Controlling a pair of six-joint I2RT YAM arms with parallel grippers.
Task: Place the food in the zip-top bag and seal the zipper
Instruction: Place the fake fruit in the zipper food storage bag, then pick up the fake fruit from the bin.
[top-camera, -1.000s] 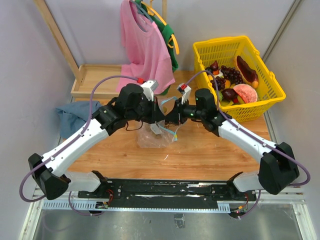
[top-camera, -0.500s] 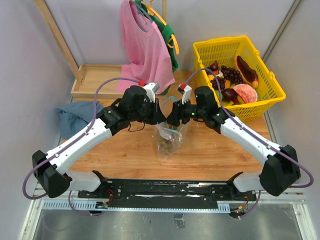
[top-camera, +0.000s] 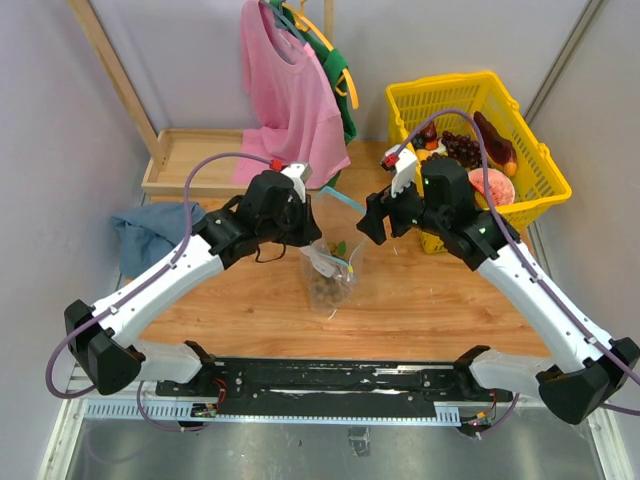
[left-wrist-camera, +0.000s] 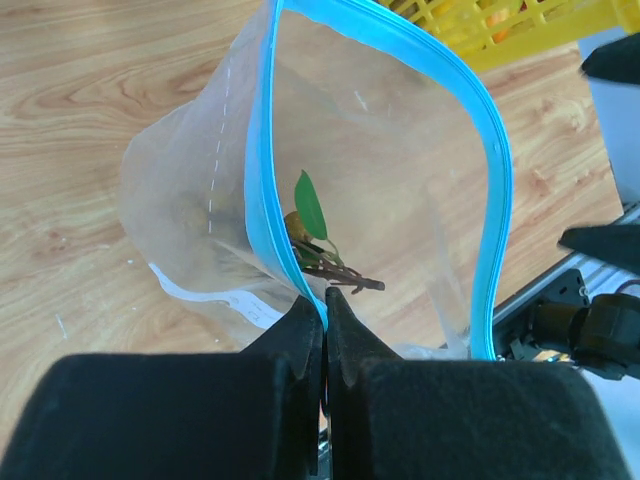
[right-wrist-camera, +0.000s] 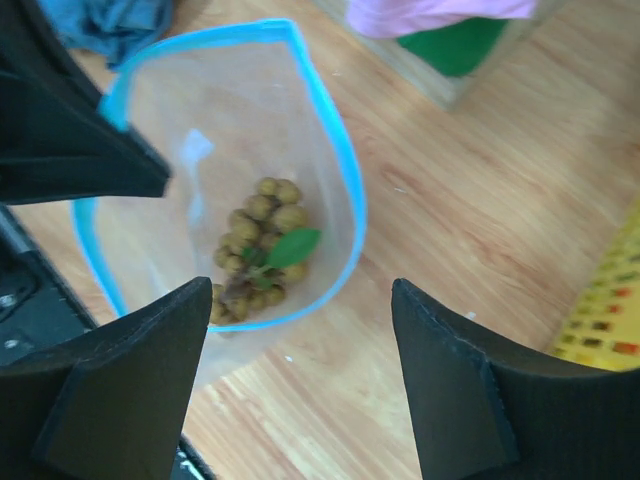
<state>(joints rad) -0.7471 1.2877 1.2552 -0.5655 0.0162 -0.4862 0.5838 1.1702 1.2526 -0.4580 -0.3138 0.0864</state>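
Observation:
The clear zip-top bag (top-camera: 330, 272) hangs upright over the table with its mouth wide open. My left gripper (top-camera: 312, 236) (left-wrist-camera: 325, 295) is shut on the bag's near edge, pinching the teal-blue zipper (left-wrist-camera: 490, 170) (right-wrist-camera: 351, 195). A tan berry cluster (right-wrist-camera: 256, 244) (left-wrist-camera: 298, 226) with a green leaf lies in the bottom of the bag. To the right of the bag and above it, my right gripper (top-camera: 373, 226) (right-wrist-camera: 302, 290) stands open and holds nothing. More food, such as purple grapes (top-camera: 462, 150), lies in the yellow basket (top-camera: 530, 196).
The basket stands at the back right, just behind my right arm. A pink shirt (top-camera: 290, 90) hangs at the back centre. A wooden tray (top-camera: 195, 160) is at the back left, and a blue cloth (top-camera: 150, 232) lies at the left edge.
My right gripper opened, left the berry cluster in the bag, and drew back up and to the right. The bag now hangs straighter from my left gripper.

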